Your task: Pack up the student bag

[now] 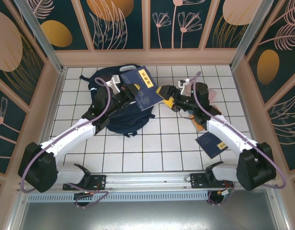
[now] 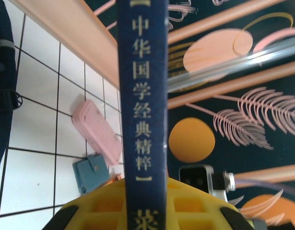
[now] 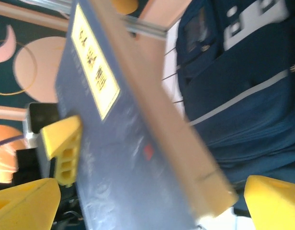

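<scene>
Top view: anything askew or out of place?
Nothing damaged. The book hangs tilted above the bag, pinched by the left claw, with the right claw open at its right corner. A second book lies skewed on the tiles by the right arm.

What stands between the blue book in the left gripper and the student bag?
Nothing visible between them: the book, clamped in the left gripper, hangs over the student bag. The open right gripper straddles the book's free edge and should back off first. Whether the bag is unzipped I cannot tell.
</scene>
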Robot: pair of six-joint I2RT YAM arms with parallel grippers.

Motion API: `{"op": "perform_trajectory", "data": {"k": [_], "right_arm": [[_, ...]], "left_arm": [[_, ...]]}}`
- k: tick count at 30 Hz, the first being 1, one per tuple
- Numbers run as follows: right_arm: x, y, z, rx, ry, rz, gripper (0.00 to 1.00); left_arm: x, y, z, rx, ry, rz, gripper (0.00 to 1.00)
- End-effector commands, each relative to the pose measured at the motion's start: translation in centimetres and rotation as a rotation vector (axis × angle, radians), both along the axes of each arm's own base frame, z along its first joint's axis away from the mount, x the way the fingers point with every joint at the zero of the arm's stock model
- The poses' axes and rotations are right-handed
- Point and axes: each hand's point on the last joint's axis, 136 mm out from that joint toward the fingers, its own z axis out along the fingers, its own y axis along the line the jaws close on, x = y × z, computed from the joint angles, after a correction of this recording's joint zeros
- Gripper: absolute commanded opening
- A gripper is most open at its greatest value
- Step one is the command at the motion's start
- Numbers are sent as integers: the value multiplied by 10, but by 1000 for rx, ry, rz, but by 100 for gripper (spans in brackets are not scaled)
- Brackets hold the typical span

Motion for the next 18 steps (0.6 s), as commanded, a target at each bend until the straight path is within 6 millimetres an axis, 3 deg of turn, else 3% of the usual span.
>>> {"op": "perform_trajectory", "data": {"k": [1,7,14,18], "right_arm": [[-6,20,41,198,-31,8,99],[-16,43,65,325,-57,19,97],[-24,51,87,390,-77,-6,74],[-19,47,82,374,-33,-68,57]], "left_arm": [[1,14,50,-197,-86,75,2],[-9,23,57,-306,-73,83,2],[-15,33,64,-379,-62,104,2],[-18,36,66,-364,-75,110,3]]}}
